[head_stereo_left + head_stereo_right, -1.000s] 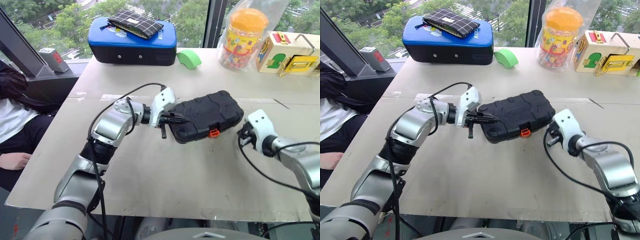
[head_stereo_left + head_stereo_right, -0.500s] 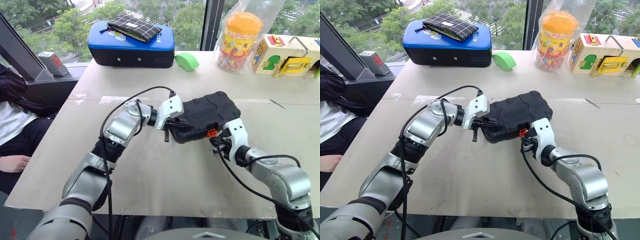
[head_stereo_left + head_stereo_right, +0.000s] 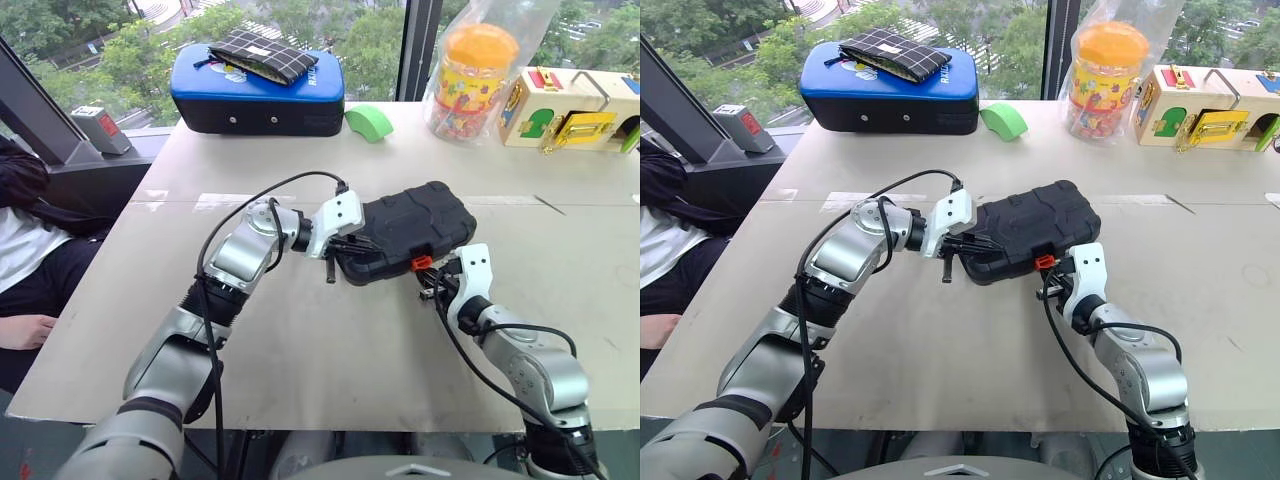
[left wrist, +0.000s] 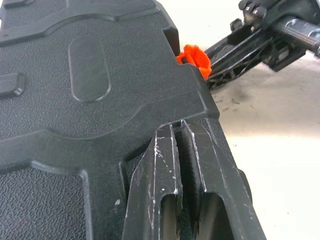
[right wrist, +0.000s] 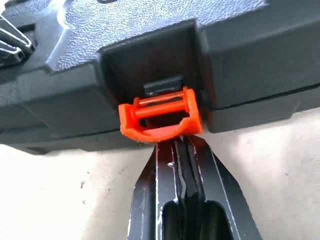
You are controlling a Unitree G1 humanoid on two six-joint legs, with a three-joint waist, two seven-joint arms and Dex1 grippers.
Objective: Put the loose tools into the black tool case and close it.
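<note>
The black tool case [image 3: 405, 232] lies closed near the middle of the counter [image 3: 330, 340], its lid down and its small orange latch [image 3: 423, 263] on the near edge, facing the robot. The latch hangs out from its recess in the case wall rather than lying flat against it.

The left hand [image 3: 345, 243] rests against the left end of the case. Its two black fingers [image 4: 165, 185] are pressed together with no gap between them, and in the left wrist view their tips lie on the textured lid at its edge. They grasp nothing.

The right hand [image 5: 181, 150] comes in low from the near side, just in front of the case. Its fingers [image 5: 200, 185] are clenched tight as well, with nothing between them, and the right wrist view shows their joined tips right up under the lower lip of the orange latch, touching it or very nearly so. In the left wrist view the same hand appears beyond the latch, close beside it.

At the far edge of the counter stand a blue padded case [image 3: 258, 90] with a checked pouch [image 3: 262, 54] on top, a green arch-shaped block [image 3: 366, 122], a bagged orange-lidded jar [image 3: 480, 68] and a wooden latch box [image 3: 572, 108]. A person [image 3: 25, 260] sits beside the counter on the robot's left.
</note>
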